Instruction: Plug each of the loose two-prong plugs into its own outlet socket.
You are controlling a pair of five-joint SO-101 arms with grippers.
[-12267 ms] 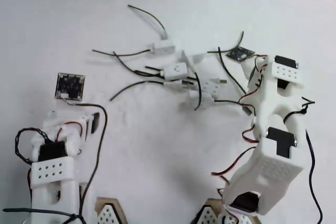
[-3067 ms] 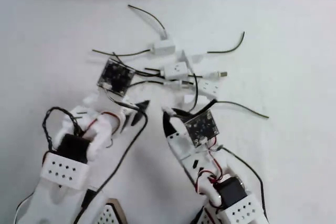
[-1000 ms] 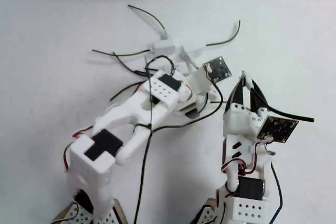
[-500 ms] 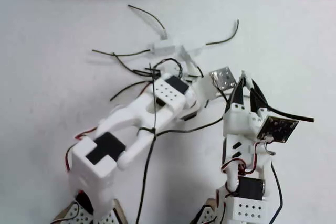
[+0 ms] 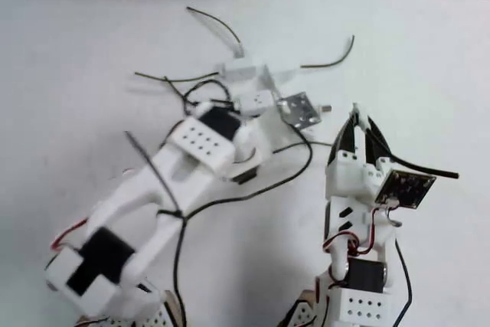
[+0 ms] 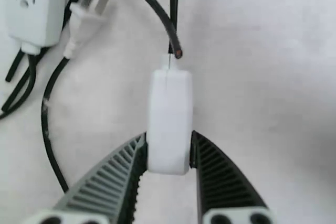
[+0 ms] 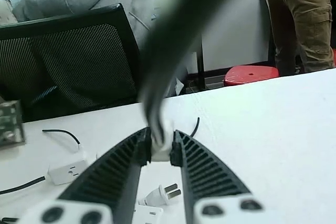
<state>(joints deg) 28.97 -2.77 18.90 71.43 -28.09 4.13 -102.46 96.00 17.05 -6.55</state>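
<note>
left gripper (image 6: pixel 168 148) is pinching white socket block (image 6: pixel 169 103), overhead centre | right gripper (image 5: pixel 357 118) is clamping corded plug (image 7: pixel 160 141), right of centre

On the white table (image 5: pixel 92 36) the left arm (image 5: pixel 176 166) lies diagonally from the near left corner into a central tangle of white sockets (image 5: pixel 243 71) and black cables (image 5: pixel 164 78). The right gripper (image 5: pixel 356 116) sits just right of the tangle, fingers pinched on a small white plug (image 5: pixel 354 108); its black cable (image 5: pixel 440 172) trails right.
</note>
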